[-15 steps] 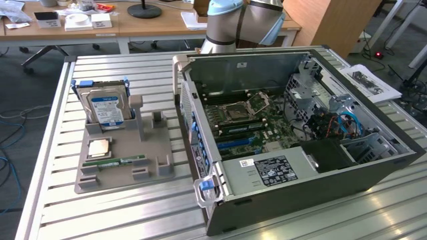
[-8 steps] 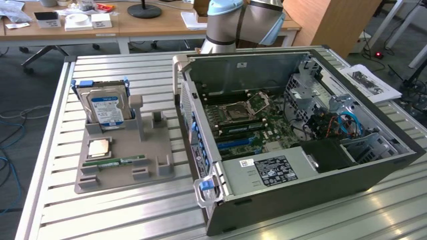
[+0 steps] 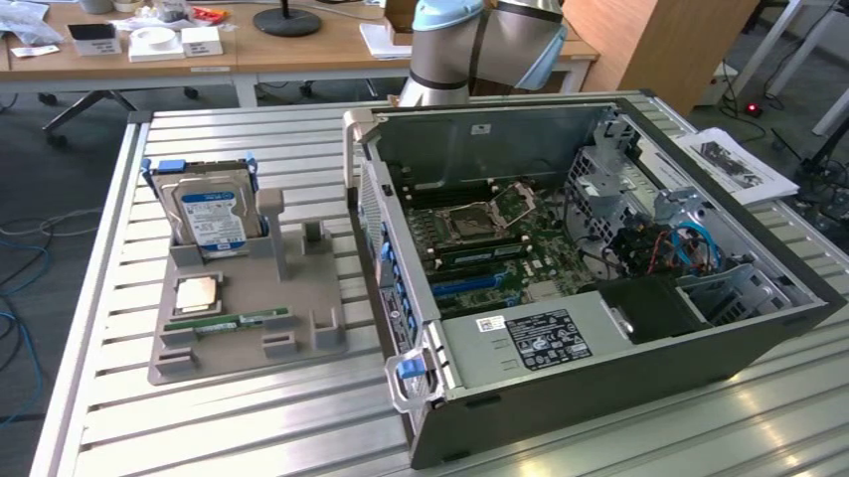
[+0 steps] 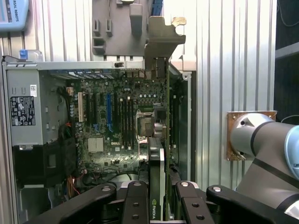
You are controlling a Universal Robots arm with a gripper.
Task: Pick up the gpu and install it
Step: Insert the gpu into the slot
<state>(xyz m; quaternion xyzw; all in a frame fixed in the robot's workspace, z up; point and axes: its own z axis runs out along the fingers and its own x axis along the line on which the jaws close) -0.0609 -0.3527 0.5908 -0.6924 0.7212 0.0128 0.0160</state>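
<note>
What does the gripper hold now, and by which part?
The gripper holds the gpu, clamped on its two faces, away from its metal bracket.

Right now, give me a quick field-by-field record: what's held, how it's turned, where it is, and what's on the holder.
Held: gpu, jaws closed on its edge
Orientation: edge-on, silver bracket at the end away from the jaws
Position: above the open computer case, over the motherboard
Gray holder: hard drive standing upright, CPU and memory stick lying flat
</note>
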